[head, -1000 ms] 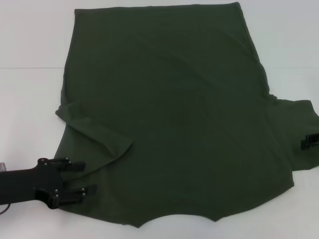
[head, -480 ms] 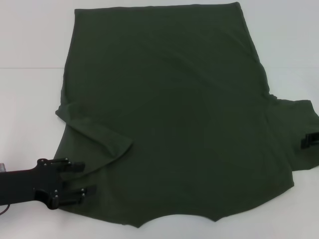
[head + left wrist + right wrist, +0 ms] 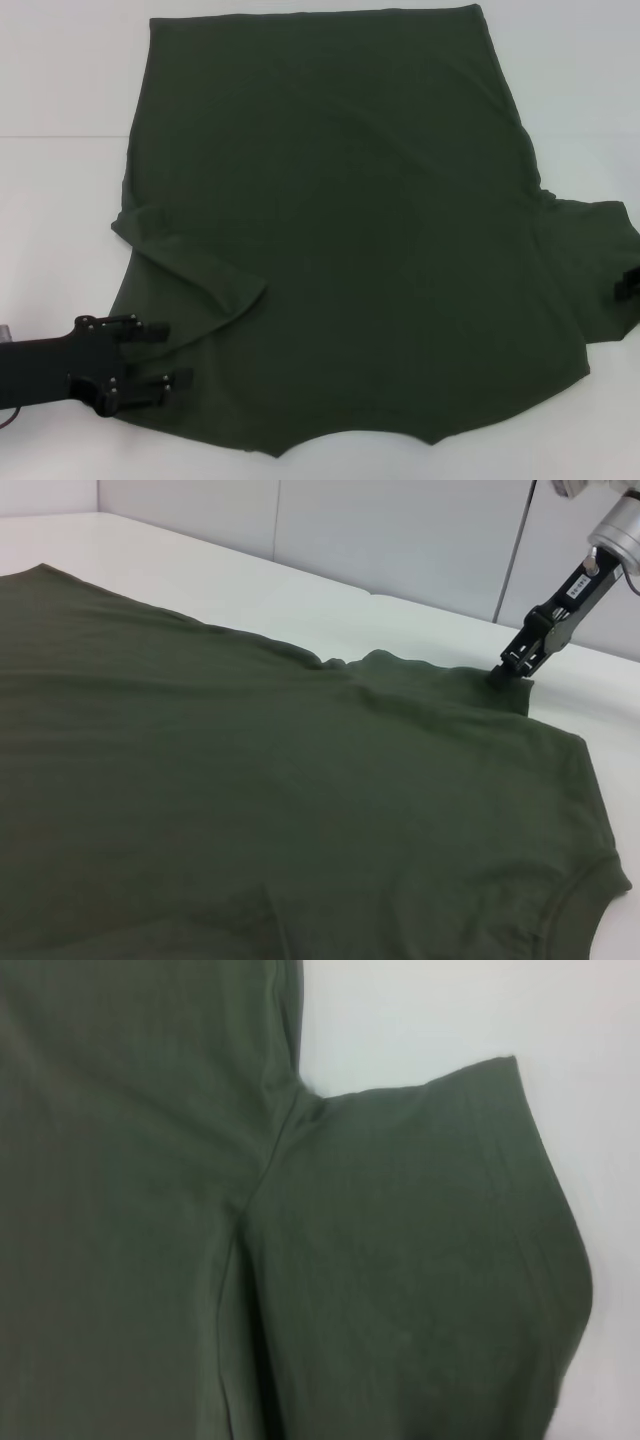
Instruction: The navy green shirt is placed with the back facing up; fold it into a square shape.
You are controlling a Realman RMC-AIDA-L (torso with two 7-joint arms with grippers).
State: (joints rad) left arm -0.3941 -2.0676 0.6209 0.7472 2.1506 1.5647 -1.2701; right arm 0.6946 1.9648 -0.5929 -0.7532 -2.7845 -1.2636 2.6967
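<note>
Nothing readable here, honestly. The shirt (image 3: 340, 230) is plain with no print, and there's a small white label on the right gripper (image 3: 515, 663), too tiny to read.

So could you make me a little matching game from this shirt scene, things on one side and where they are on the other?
Things:
1. left gripper
2. right gripper
3. left sleeve
4. table

Places or states:
a. folded in over the shirt body
b. white, under everything
c. at the right sleeve's edge
d. jaws apart at the shirt's near left corner

Pairs: 1-d, 2-c, 3-a, 4-b
</note>
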